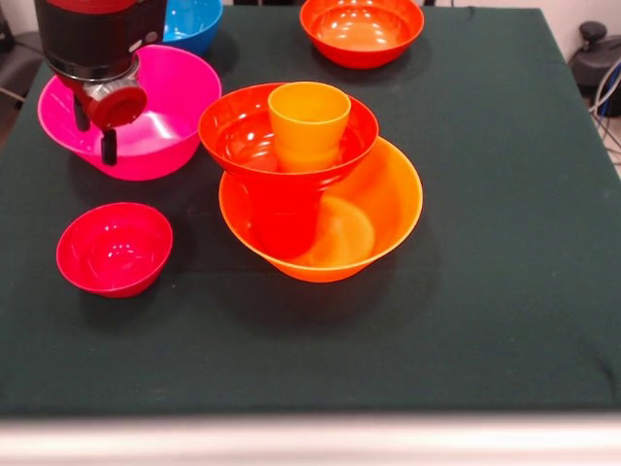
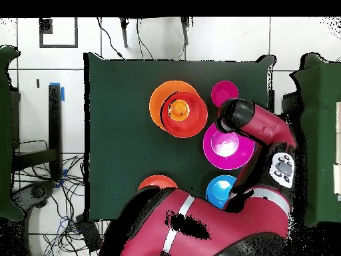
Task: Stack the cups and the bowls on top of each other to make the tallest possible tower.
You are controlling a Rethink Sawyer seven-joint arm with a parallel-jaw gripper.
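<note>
The tower stands mid-table: a wide orange bowl (image 1: 388, 209) (image 2: 158, 100) holds a red-orange cup (image 1: 286, 218). A red-orange bowl (image 1: 238, 136) (image 2: 190, 120) rests on that cup, with an orange cup (image 1: 309, 121) (image 2: 179, 109) upright inside it. My gripper (image 1: 95, 138) hangs over the near rim of the pink bowl (image 1: 170, 107) (image 2: 226, 148), left of the tower, open and holding nothing. A small crimson bowl (image 1: 114, 248) (image 2: 224, 92) sits in front of the pink one. In the overhead view the arm's wrist (image 2: 233, 115) hides the gripper.
A blue bowl (image 1: 194, 21) (image 2: 220, 190) sits behind the pink bowl, partly behind the arm. Another red-orange bowl (image 1: 361, 29) (image 2: 156, 181) stands at the far edge of the dark green table (image 1: 505, 243). The arm's body (image 2: 200, 227) overhangs the table edge nearest the base.
</note>
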